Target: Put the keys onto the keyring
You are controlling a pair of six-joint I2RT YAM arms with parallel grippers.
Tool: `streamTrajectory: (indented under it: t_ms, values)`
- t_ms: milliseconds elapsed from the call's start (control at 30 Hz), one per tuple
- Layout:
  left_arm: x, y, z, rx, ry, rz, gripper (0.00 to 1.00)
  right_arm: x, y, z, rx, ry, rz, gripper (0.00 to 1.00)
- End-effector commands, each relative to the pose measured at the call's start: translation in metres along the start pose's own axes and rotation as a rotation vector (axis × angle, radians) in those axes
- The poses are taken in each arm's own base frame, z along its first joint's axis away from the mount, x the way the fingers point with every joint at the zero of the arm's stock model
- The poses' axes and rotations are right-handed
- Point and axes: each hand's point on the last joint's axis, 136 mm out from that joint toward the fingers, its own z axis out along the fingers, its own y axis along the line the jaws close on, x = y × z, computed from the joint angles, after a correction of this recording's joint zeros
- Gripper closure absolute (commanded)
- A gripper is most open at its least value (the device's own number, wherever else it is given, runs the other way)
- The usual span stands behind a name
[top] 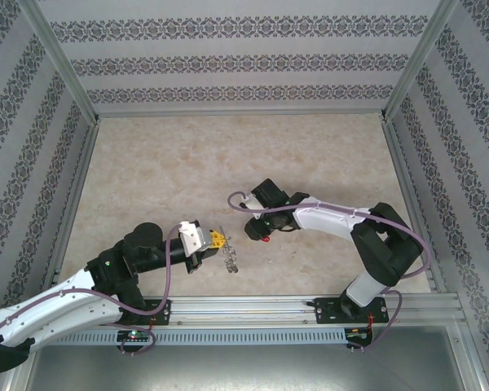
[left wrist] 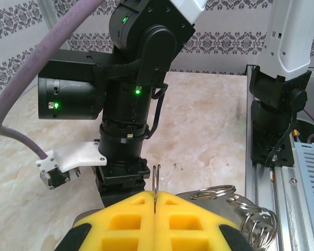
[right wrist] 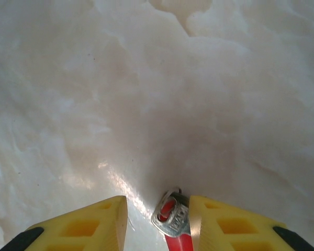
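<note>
The left gripper (left wrist: pixel 155 203) pinches the keyring (top: pixel 228 259) between closed pads while the right gripper (right wrist: pixel 158 209), jaws parted, straddles the red key (right wrist: pixel 171 218), apparently mid-pickup, with a firm grasp and careful threading needed next.

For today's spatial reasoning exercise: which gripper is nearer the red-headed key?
Right. The right gripper has the key between its fingers; the left gripper sits apart, pinching the keyring.
</note>
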Motion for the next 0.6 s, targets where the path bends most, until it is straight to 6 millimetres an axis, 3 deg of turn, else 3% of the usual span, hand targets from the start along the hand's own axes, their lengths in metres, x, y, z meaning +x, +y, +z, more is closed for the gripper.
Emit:
streamTrajectory:
  t_ms: [0, 567]
  values:
    - [-0.013, 0.002, -0.006, -0.013, -0.041, -0.008, 1.0, -0.001, 0.0, 0.004, 0.049, 0.035, -0.048, 0.64]
    - [-0.017, 0.0, -0.007, -0.003, -0.06, 0.006, 1.0, 0.014, -0.011, 0.014, 0.18, 0.145, -0.101, 0.71]
